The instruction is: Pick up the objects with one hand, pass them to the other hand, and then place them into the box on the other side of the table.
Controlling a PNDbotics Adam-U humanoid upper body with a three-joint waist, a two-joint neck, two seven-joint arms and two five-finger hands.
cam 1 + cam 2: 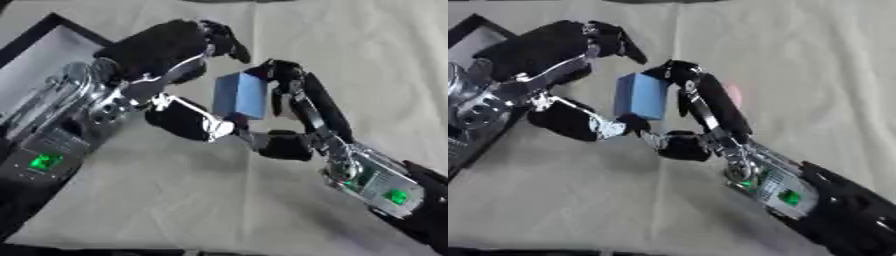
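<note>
Blue rectangular block (642,96), matte and foam-like, hangs above the cream cloth-covered table (219,200), between the two black-and-silver hands. The right hand (702,112) has it: its long fingers curl over the block's top far edge and down the side facing its palm, while its thumb comes up beneath the lower corner, so the block is pinched and carried clear of the cloth. The left hand (166,65) is spread wide on the block's other side, fingers arched above it and thumb (188,122) reaching in below, close to the block's bottom corner; whether any part of it already touches the block cannot be told. It grips nothing yet. Judging by this, the handover is midway. To do it well, the left hand should probably close fingers and thumb onto the block's free faces, the ones turned away from the right palm, before the right hand lets go, and the right fingers should then open straight outward so they do not drag the block. Behind the left wrist lies the shallow black-rimmed box (39,37) with a pale floor, the likely destination.
</note>
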